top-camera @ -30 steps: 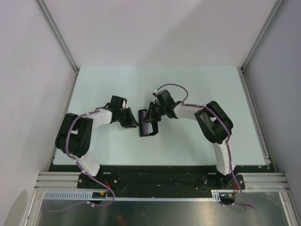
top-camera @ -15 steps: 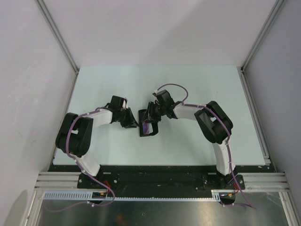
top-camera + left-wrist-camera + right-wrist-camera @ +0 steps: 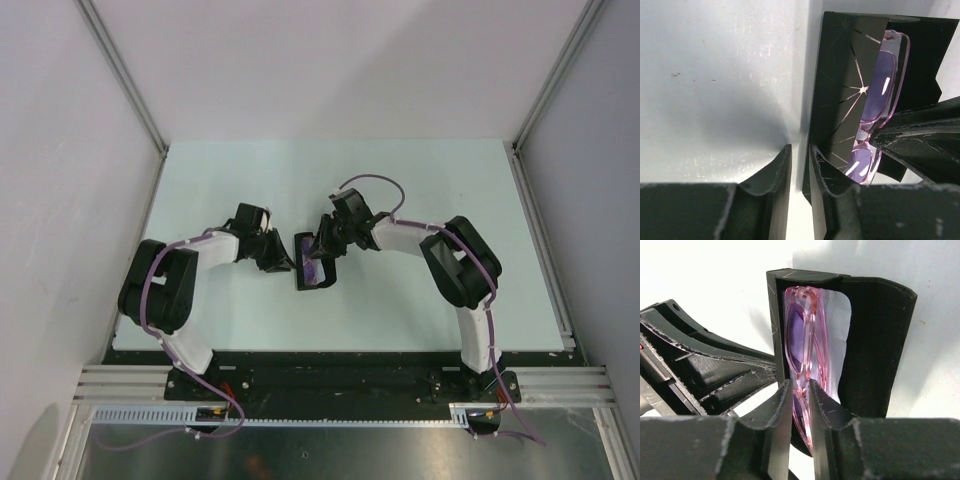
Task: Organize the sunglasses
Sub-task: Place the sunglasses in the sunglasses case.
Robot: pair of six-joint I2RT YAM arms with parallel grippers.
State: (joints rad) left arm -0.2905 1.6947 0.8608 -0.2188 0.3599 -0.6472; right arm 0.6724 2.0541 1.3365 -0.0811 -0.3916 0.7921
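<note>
The sunglasses (image 3: 805,335), with a pink frame and purple lenses, stand on edge inside the open black case (image 3: 875,340) at the table's middle (image 3: 318,270). My right gripper (image 3: 799,387) is closing on the glasses' frame near the bridge, and shows above the case in the top view (image 3: 325,245). My left gripper (image 3: 800,150) is just left of the case (image 3: 840,90). Its jaws are almost together, with only bare table in the slit, and its right finger is against the case's left wall. The glasses also show in the left wrist view (image 3: 880,95).
The pale table (image 3: 400,180) is walled by white panels at the back and both sides. Both arms' bases are bolted to the near edge. A light lining shows inside the case behind the glasses (image 3: 840,325).
The right arm has shifted slightly and its jaws, shut before, are now slightly open and closing on the sunglasses at the case. The left arm has stayed in place.
</note>
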